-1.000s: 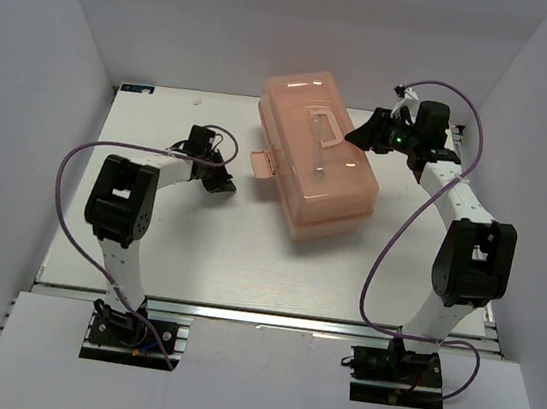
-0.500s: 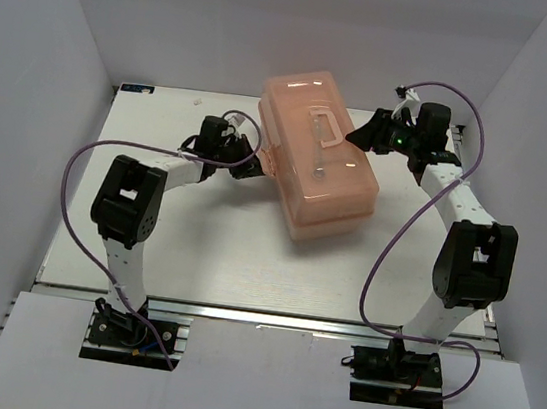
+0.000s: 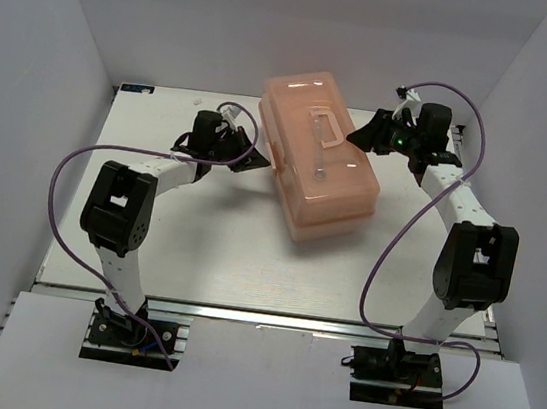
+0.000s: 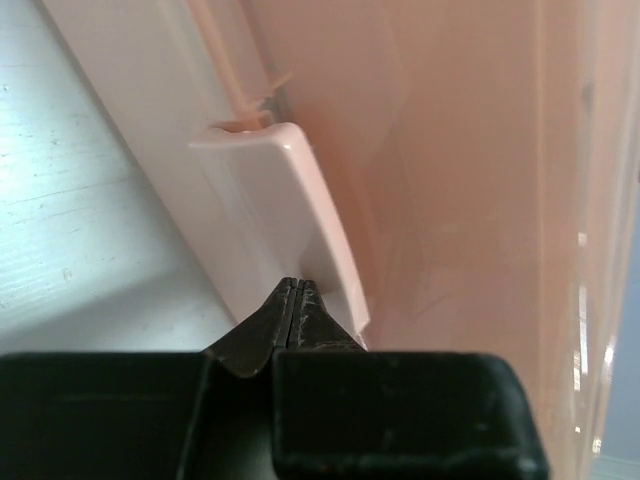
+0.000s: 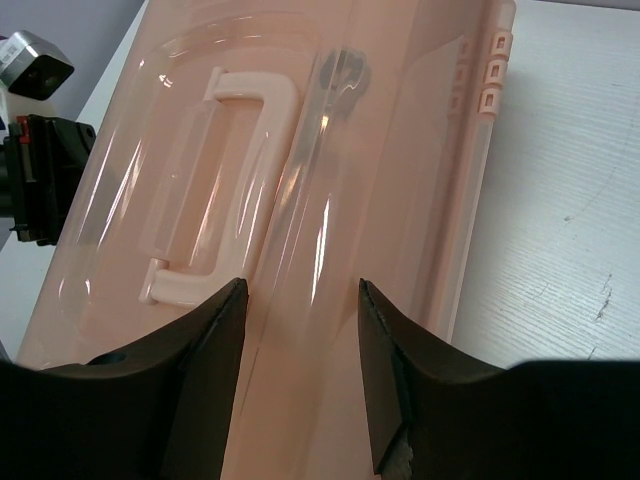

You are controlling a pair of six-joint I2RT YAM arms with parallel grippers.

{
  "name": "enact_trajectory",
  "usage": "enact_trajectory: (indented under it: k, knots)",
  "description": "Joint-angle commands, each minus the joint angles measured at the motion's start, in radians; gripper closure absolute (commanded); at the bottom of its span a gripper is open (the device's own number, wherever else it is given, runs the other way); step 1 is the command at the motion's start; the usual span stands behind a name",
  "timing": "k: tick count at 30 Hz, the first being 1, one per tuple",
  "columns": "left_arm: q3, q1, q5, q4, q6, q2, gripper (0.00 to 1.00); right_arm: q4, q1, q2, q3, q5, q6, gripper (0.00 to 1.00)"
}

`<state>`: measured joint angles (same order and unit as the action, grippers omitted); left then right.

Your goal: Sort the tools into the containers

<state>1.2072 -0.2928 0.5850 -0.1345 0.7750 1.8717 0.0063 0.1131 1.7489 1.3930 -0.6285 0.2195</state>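
Top: toolbox (image 3: pixel 314 165) mid-surface (image 3: pixel 148 238), closed. Left claw (image 3: pixel 256 159) at its 9 o'clock, right claw (image 3: pixel 366 136) at 2.
Left wrist: claw pinched shut, empty, tips against latch (image 4: pixel 290 180).
Right wrist: claw half open, empty, over the toolbox top, handle (image 5: pixel 225 190) at its 10 o'clock.

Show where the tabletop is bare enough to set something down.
Bare white tabletop runs between the salmon-pink plastic toolbox and the arm bases. Crowded: the left gripper at the toolbox's latch, the right gripper at its far right.
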Motion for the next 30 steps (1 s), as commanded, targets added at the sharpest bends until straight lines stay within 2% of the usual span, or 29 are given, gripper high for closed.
enact_trajectory:
  k: [1, 5, 9, 12, 19, 23, 30]
  knots:
    - [0.034, -0.022, 0.007, 0.002, -0.002, 0.000, 1.00, -0.097, 0.003, -0.025, -0.034, -0.043, -0.037, 0.59]
    - [0.025, -0.020, -0.034, 0.042, -0.011, -0.006, 1.00, -0.100, 0.005, -0.029, -0.037, -0.039, -0.042, 0.59]
    - [0.037, -0.014, 0.010, 0.020, 0.024, 0.041, 1.00, -0.100, 0.005, -0.022, -0.035, -0.040, -0.040, 0.59]
    - [0.041, -0.009, 0.080, -0.106, 0.090, 0.102, 1.00, -0.098, 0.003, -0.017, -0.031, -0.045, -0.040, 0.59]
    - [0.078, -0.009, 0.211, -0.284, 0.207, 0.211, 1.00, -0.108, 0.007, -0.006, -0.029, -0.060, -0.046, 0.59]
    - [0.075, -0.011, 0.251, -0.373, 0.269, 0.230, 1.00, -0.109, 0.013, -0.005, -0.031, -0.063, -0.049, 0.59]
    - [0.005, -0.005, 0.295, -0.632, 0.411, 0.225, 1.00, -0.114, 0.016, 0.000, -0.035, -0.068, -0.052, 0.60]
